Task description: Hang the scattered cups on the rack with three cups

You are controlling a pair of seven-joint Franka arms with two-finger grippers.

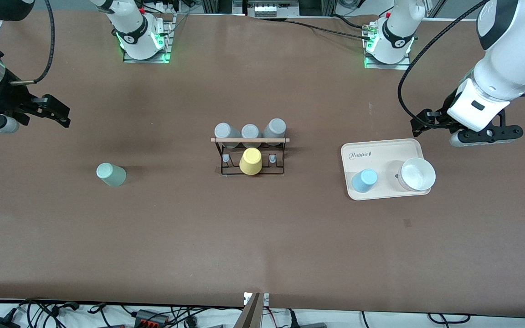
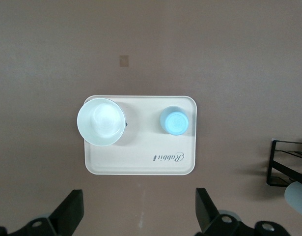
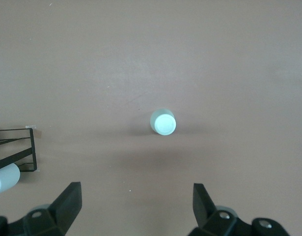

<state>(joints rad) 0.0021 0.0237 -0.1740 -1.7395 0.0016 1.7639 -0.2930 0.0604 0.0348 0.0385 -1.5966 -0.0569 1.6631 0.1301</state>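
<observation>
Green cup (image 1: 111,174) upside down on bare tabletop (image 1: 262,246) toward right arm's end, blue cup (image 1: 364,180) inverted on tray (image 1: 383,150) toward left arm's, rack (image 1: 249,157) between; both unpicked, right claw (image 3: 136,206) and left claw (image 2: 138,211) spread and empty above — descent next.
</observation>
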